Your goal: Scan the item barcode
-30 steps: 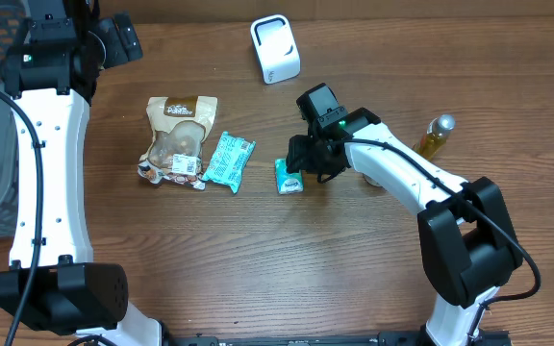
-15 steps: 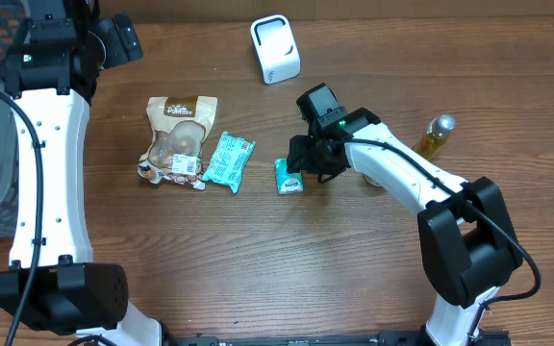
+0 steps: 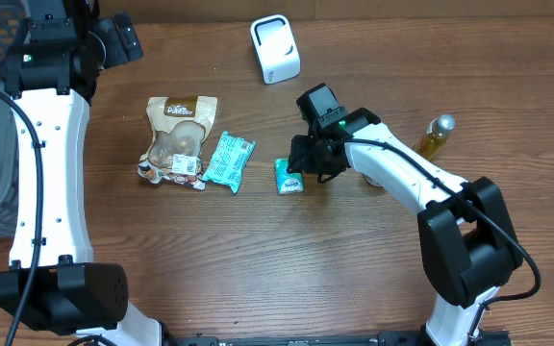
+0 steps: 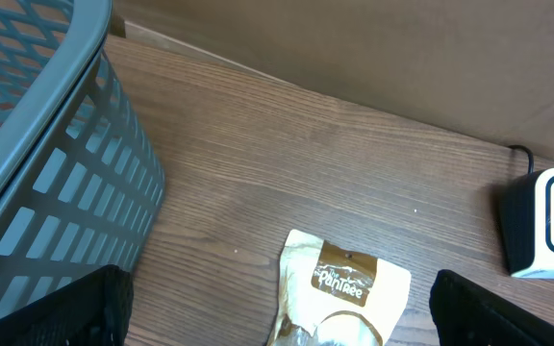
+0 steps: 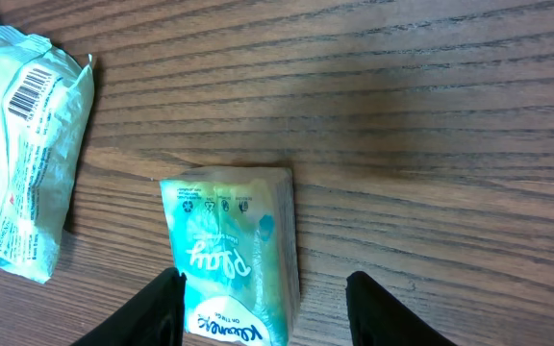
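Observation:
A small teal tissue pack (image 3: 289, 178) lies flat on the wooden table, its printed face up (image 5: 231, 252). My right gripper (image 3: 305, 166) hangs low over it and is open (image 5: 267, 312). The pack sits between the jaws, against the left finger, with a gap of bare wood before the right finger (image 5: 381, 309). No barcode shows on the pack's upper face. The white scanner (image 3: 275, 48) stands at the back of the table. My left gripper (image 3: 115, 40) is open wide, high at the back left (image 4: 277, 312), holding nothing.
A tan snack bag (image 3: 176, 136) and a teal packet (image 3: 229, 160) with a barcode (image 5: 29, 91) lie left of the tissue pack. A small bottle (image 3: 437, 135) stands at the right. A grey mesh basket (image 4: 37, 173) sits at the far left.
The right gripper's jaws have drawn slightly closer together around the tissue pack. Both arms and all items stay where they were.

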Action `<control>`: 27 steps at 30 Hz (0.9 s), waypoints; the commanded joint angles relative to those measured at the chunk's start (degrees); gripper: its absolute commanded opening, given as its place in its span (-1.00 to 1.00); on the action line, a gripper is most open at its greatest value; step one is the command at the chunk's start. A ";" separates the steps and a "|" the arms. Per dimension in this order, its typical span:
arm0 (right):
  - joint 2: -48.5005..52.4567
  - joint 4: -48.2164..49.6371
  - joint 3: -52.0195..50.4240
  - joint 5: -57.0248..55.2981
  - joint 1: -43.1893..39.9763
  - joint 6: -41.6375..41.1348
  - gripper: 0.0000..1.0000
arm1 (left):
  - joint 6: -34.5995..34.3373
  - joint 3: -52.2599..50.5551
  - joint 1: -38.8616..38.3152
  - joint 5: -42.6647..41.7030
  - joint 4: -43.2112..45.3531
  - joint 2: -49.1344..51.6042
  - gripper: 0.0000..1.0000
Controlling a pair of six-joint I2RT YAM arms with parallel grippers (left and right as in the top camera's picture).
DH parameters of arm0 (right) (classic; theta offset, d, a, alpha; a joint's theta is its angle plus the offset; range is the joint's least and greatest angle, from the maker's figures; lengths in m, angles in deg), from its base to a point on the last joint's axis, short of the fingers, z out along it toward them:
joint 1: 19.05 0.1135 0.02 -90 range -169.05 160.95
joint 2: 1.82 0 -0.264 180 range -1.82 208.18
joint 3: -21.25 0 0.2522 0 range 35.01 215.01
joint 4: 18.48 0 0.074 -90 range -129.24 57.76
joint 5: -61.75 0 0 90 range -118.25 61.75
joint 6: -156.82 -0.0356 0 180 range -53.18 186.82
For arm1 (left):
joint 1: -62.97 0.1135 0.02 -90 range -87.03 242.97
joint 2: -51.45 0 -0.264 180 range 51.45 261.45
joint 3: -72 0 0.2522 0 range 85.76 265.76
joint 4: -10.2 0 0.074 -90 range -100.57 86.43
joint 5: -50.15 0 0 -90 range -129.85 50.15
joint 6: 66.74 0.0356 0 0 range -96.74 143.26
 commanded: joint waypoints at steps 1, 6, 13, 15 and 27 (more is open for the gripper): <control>0.24 0.33 0.59 -0.90 -0.24 0.20 0.01 | -0.79 0.48 0.22 0.74 0.02 0.20 0.99; 0.24 0.33 0.59 -0.90 -0.24 0.22 0.01 | -0.79 0.48 0.22 0.74 0.02 0.20 0.99; 0.24 0.28 0.59 -0.90 -0.24 0.22 -0.05 | -0.79 0.48 0.22 0.74 0.02 0.20 0.99; 0.24 0.28 0.59 -0.92 -0.24 0.20 -0.06 | -0.79 0.48 0.22 0.74 0.02 0.20 0.99; 0.24 0.31 0.59 -0.94 -0.35 0.17 -0.07 | -0.79 0.48 0.26 0.74 0.02 0.20 0.99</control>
